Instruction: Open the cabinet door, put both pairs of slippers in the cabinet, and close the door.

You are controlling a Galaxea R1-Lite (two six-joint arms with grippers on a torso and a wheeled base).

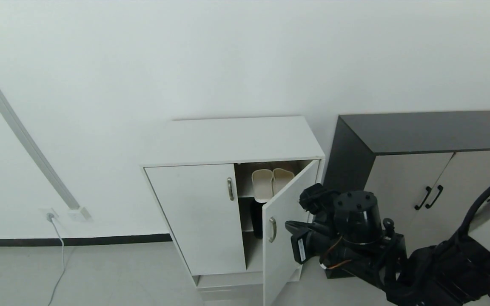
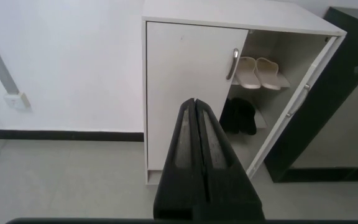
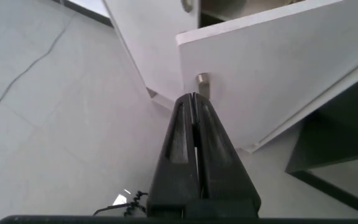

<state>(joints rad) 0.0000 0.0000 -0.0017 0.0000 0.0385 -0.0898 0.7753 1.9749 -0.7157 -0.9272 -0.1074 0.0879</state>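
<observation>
From the head view, the white cabinet (image 1: 236,140) has its left door shut and its right door (image 1: 289,199) partway open, with the beige slippers (image 1: 272,180) on the upper shelf and the black slippers (image 1: 257,219) below. From the left wrist view, the left gripper (image 2: 194,101) has its fingers pressed together, apart from the cabinet. From the right wrist view, the right gripper (image 3: 195,96), fingers together and holding nothing, has its tip just beside the open door's handle (image 3: 202,84).
</observation>
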